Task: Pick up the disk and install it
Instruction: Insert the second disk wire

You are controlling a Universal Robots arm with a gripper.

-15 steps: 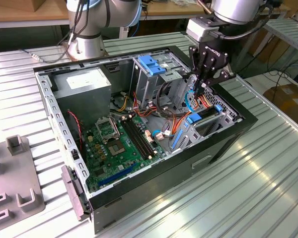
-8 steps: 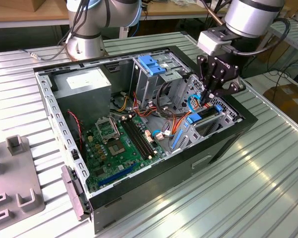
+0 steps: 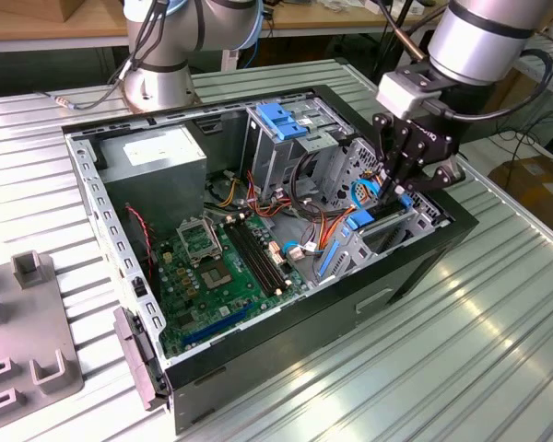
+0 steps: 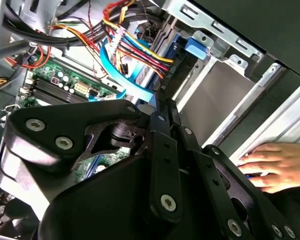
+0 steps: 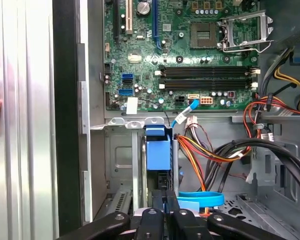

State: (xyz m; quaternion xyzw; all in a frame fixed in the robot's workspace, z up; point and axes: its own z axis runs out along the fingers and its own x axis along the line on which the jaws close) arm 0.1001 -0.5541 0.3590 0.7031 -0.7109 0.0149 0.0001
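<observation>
The claw (image 3: pixel 398 189) is reaching down into the open computer case (image 3: pixel 286 322) at the exterior view's right, its fingers drawn close together on the disk (image 5: pixel 157 155), which is standing on edge in the bay there, blue rail uppermost in the first wrist view. Judging by its metal body, the disk is stiff and fairly heavy for its bulk, and it is likely to suffer from knocks or twisting. The narrow edges and blue rails look like the safest places to grip; the flat faces are probably slippery. Loose cables (image 5: pixel 210 150) are lying just beside the bay, near the motherboard (image 3: pixel 226 262). A person's hand (image 4: pixel 272 165) is over the desk, away from the case. The case is sitting on a ribbed metal desk (image 3: pixel 461 350).
</observation>
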